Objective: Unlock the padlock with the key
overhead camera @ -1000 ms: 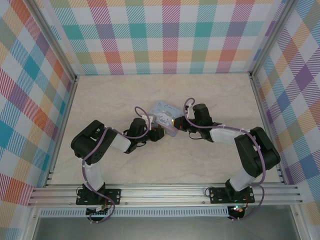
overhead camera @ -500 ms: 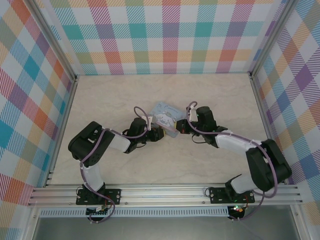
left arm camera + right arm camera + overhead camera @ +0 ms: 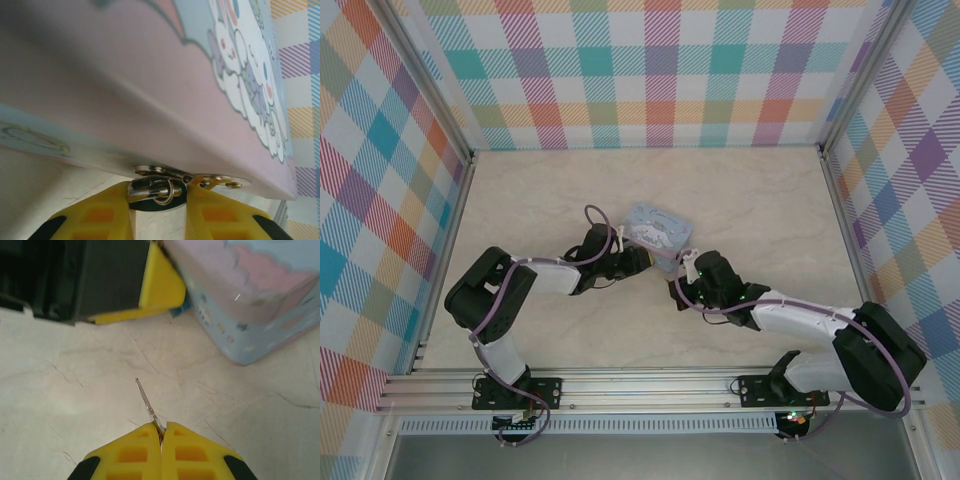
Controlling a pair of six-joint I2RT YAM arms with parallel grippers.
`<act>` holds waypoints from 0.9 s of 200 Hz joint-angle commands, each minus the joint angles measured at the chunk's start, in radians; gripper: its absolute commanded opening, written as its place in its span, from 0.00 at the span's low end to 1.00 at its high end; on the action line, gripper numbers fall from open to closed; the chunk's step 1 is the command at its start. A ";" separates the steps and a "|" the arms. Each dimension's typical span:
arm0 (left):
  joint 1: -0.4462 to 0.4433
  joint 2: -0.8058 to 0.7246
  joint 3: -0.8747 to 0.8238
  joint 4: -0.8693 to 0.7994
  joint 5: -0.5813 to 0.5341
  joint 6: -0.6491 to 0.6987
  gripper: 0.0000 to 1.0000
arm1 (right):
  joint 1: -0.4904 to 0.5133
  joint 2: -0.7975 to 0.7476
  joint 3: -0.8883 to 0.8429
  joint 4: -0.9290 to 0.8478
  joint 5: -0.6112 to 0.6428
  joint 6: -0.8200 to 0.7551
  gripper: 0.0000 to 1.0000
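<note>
Thin key [image 3: 147, 404] near cartoon-dog tin [image 3: 250, 290]

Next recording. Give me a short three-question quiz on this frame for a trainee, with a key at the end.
1. True or false: the key is already inside the padlock.
2. Short answer: which gripper holds the key?
3. Pick one. The padlock is:
A. at the hasp of the tin box, between the fingers of the left gripper
B. lying loose on open table
C. on top of the lid

Key
1. False. The key sticks out over bare table, apart from the padlock.
2. The right gripper, shut on the key's end.
3. A
</note>
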 commanded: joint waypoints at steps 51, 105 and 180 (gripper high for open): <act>-0.016 -0.058 0.071 -0.072 0.072 -0.113 0.24 | 0.036 0.102 0.015 0.097 0.117 -0.134 0.02; -0.016 -0.053 0.075 -0.082 0.087 -0.133 0.24 | 0.042 0.143 0.045 0.139 0.144 -0.174 0.02; -0.017 -0.061 0.077 -0.091 0.090 -0.145 0.23 | 0.044 0.180 0.065 0.183 0.186 -0.189 0.02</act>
